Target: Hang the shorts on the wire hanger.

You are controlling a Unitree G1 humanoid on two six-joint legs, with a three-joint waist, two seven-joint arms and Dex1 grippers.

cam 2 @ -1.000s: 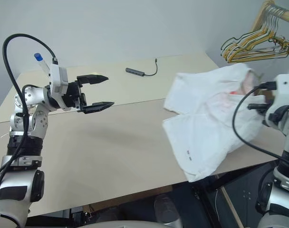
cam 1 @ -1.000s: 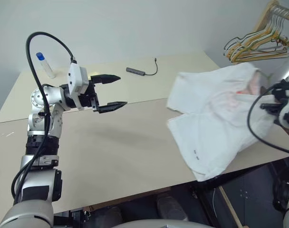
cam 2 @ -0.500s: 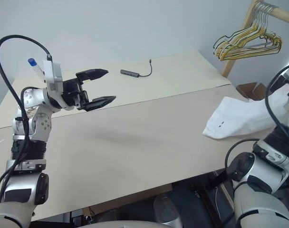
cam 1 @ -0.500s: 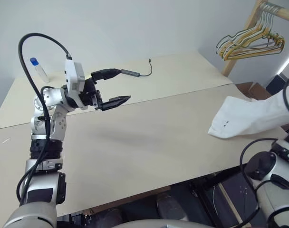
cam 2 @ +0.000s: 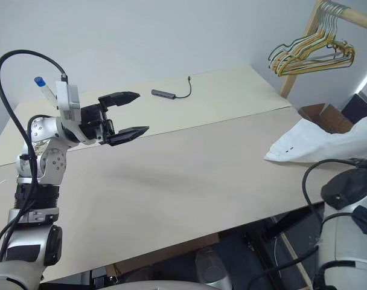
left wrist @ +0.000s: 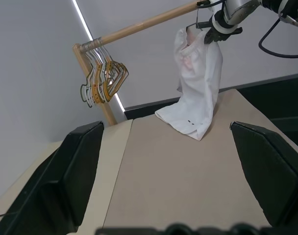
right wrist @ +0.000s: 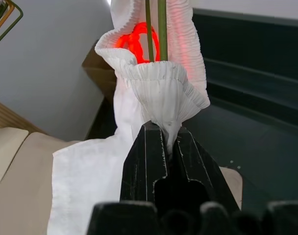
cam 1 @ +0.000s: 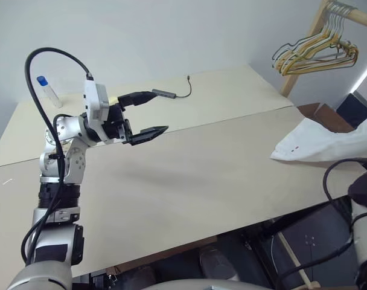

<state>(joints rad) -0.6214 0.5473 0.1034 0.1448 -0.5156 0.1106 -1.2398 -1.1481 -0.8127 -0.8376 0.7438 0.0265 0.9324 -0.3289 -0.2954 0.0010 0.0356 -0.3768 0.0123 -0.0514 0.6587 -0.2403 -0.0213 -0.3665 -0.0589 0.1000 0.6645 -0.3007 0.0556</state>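
The white shorts (left wrist: pixel 197 88) hang from my right gripper (left wrist: pixel 215 35), which is raised beside the wooden rail. Their lower end rests on the table's right edge (cam 1: pixel 328 144). In the right wrist view my right gripper (right wrist: pixel 161 131) is shut on the gathered waistband (right wrist: pixel 161 88). Two thin green wires of the wire hanger (right wrist: pixel 155 29) run up out of the waistband opening. My left gripper (cam 1: pixel 158 111) is open and holds nothing. It hovers above the left part of the table, pointing toward the shorts.
A bunch of yellow and dark hangers (cam 1: pixel 313 53) hangs on the wooden rack at the far right. A grey adapter with its cable (cam 1: pixel 166 93) and a blue-capped tube (cam 1: pixel 47 89) lie at the table's back. A cardboard box (cam 2: pixel 325 115) stands beyond the right edge.
My right gripper has lifted the shorts off the table and carried them up to the right. Just their lower end still lies on the table. The left gripper has stayed in place.
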